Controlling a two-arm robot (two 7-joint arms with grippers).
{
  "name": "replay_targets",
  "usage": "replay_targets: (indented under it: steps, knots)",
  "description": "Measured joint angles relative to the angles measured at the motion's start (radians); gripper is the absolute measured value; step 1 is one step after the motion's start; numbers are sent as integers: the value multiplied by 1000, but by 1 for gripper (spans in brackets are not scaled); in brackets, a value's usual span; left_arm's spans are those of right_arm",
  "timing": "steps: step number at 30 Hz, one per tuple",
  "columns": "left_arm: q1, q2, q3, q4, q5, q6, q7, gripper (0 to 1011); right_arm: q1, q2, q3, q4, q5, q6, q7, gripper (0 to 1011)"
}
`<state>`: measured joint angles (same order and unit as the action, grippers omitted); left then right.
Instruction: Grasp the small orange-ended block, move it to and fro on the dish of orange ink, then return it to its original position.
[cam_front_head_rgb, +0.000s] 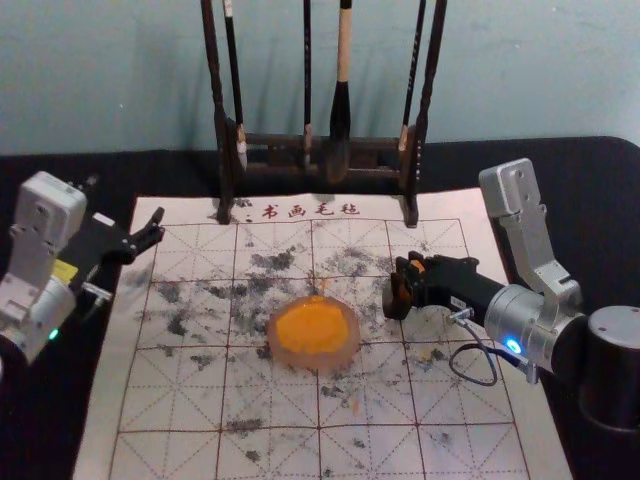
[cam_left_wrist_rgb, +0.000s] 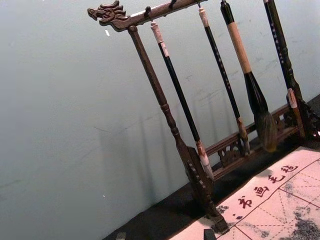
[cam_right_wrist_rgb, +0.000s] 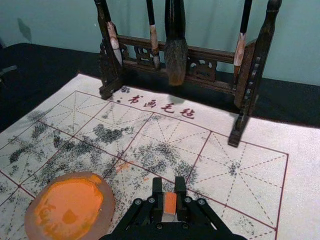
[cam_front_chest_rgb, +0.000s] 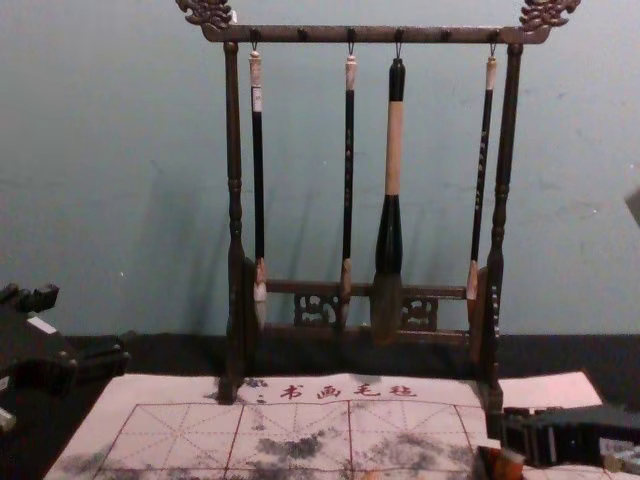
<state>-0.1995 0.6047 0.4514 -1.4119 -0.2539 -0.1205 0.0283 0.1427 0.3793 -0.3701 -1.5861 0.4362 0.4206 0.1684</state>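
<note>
Nearest you on the bench (cam_front_head_rgb: 590, 170), a gridded paper-like mat (cam_front_head_rgb: 200, 415) lies flat, marked with dark smudges and a few orange spots. The round dish (cam_front_head_rgb: 355, 350) sits near its middle, with orange ink (cam_front_head_rgb: 312, 328) spread inside. A little farther out and to the right of the dish, you have your right gripper (cam_front_head_rgb: 402, 285) reaching in from the right. In the right wrist view, its fingers are clamped on the small block (cam_right_wrist_rgb: 170, 203), orange at the tip and pale toward the palm. The block is apart from the dish; you can't tell whether it touches the mat. Your left gripper (cam_front_head_rgb: 124, 203) is off to the left, by the mat's far left corner, fingers apart with nothing between them. Beyond, the dark wooden stand (cam_front_chest_rgb: 234, 180) straddles the mat's far edge. Four brushes (cam_front_chest_rgb: 394, 150) hang from it, tips down, the thickest third from the left. Behind them is a pale blue-green wall (cam_front_chest_rgb: 110, 150).
</note>
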Motion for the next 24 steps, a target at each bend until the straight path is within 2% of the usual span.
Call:
replay_targets:
  steps: [13,24]
  knots:
    - [0,0,0,0,0,0,0,1001,-14,-9,26,-9,12,-40,58,145]
    - [0,0,0,0,0,0,0,1001,-5,35,34,-40,8,-96,127,145]
